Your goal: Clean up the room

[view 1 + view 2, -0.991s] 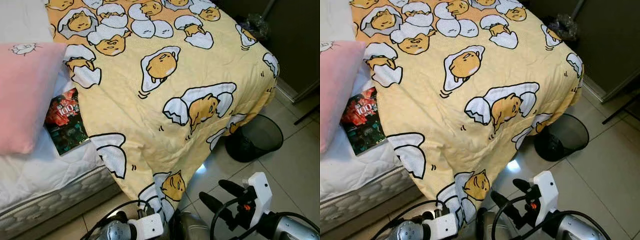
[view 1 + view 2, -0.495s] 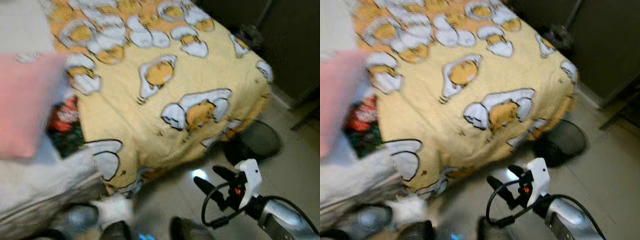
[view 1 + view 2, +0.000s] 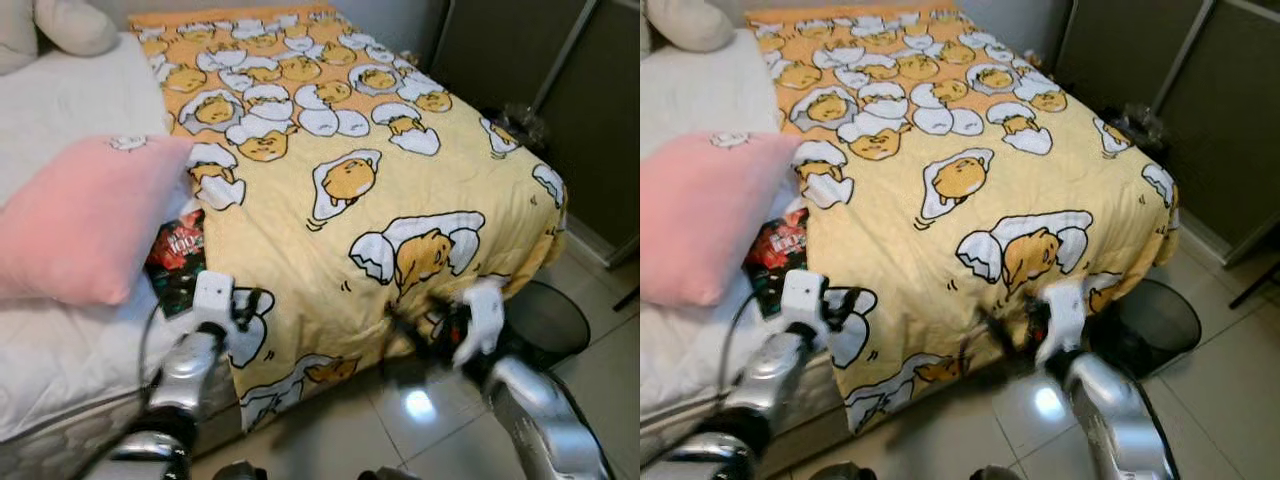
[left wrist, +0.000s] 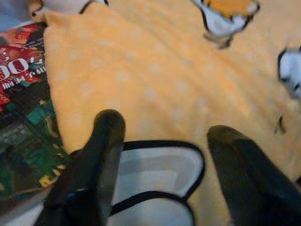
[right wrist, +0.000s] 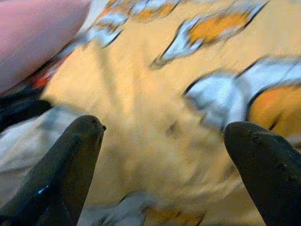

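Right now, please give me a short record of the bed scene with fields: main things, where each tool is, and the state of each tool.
bed cover: yellow blanket with egg cartoon print, spread over the bed and hanging over its near edge
pillow: pink pillow on the white mattress
book: dark magazine beside the blanket's edge, partly under the pillow
floor: black mesh bin by the bed corner
left tool: at the blanket's near edge by the magazine, fingers open
right tool: facing the blanket's hanging edge, fingers open
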Tool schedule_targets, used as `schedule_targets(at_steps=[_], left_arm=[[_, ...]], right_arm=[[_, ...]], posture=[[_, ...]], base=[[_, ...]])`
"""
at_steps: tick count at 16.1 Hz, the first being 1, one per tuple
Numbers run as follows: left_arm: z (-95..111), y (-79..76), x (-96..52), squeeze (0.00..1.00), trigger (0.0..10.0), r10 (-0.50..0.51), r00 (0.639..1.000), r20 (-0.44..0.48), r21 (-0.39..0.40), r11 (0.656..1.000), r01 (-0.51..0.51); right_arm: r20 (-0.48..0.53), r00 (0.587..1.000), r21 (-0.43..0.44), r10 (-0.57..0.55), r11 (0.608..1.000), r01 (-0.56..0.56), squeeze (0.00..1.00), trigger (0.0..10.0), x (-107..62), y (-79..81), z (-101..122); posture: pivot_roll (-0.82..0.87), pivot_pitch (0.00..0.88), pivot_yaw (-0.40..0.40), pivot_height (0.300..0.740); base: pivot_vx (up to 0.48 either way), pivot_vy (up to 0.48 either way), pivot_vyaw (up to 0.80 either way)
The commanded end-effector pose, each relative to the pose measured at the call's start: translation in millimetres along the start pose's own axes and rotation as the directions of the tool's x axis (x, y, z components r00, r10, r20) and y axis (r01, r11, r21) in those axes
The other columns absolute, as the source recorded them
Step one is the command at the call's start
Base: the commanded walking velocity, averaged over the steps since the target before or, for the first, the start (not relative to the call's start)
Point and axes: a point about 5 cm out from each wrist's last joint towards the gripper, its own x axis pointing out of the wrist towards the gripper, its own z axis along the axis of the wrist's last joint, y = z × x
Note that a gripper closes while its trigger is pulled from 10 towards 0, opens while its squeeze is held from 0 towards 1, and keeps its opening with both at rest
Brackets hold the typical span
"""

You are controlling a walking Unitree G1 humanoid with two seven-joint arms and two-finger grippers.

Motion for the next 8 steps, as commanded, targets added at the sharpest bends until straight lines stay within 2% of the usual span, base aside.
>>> schedule_targets(at_steps=[1,2,3,4,5,6,7,8], left_arm=[[6,6.5,0.3,1.00,10.0,0.055,0.998,0.023,-0.029,0.998,-0.054],[14,3.4,1.0,1.00,10.0,0.057,0.996,0.066,-0.037,0.998,-0.055],[41,-4.6,2.2,0.00,10.0,0.079,0.977,0.199,0.049,0.995,-0.091],[53,-11.8,5.0,0.00,10.0,0.078,0.970,0.232,0.097,0.990,-0.103],[67,-19.5,8.0,0.00,10.0,0.074,0.962,0.263,0.100,0.990,-0.104],[71,-20.6,8.4,0.00,10.0,0.064,0.957,0.282,0.064,0.994,-0.086],[73,-20.1,7.8,1.00,10.0,0.053,0.955,0.292,0.037,0.997,-0.066],[74,-17.7,6.4,1.00,10.0,0.059,0.955,0.292,0.021,0.997,-0.069]], right_arm=[[0.030,0.996,-0.030,-0.089,0.996,0.089,0.00,10.0,-2.6,-12.2,3],[0.090,0.987,-0.052,-0.136,0.989,0.141,0.00,10.0,0.3,-15.5,10],[0.171,0.953,-0.039,-0.251,0.965,0.261,0.00,10.0,5.7,-22.0,23],[0.193,0.942,-0.041,-0.274,0.957,0.286,0.00,10.0,10.3,-22.0,26],[0.202,0.937,-0.053,-0.284,0.952,0.300,0.00,10.0,18.1,-21.0,29],[0.213,0.934,-0.068,-0.287,0.949,0.307,0.00,10.0,21.1,-20.6,32],[0.219,0.930,-0.080,-0.296,0.944,0.320,0.00,10.0,23.2,-21.7,34],[0.223,0.929,-0.081,-0.296,0.944,0.320,0.00,10.0,25.3,-20.8,34]], posture=[[-0.06,0.000,-0.013,0.740],[-0.05,0.000,-0.014,0.740],[-0.04,0.000,-0.016,0.740],[-0.03,0.000,-0.013,0.740],[-0.03,0.000,-0.012,0.740],[-0.02,0.000,-0.013,0.740],[-0.02,0.000,-0.014,0.740],[-0.01,0.000,-0.018,0.740]], base=[[0.000,0.000,0.00],[0.000,0.000,0.00],[0.000,0.000,0.00],[0.000,0.000,0.00],[0.000,0.000,0.00],[0.000,0.000,0.00],[0.000,0.000,0.00],[0.000,0.000,0.00]])
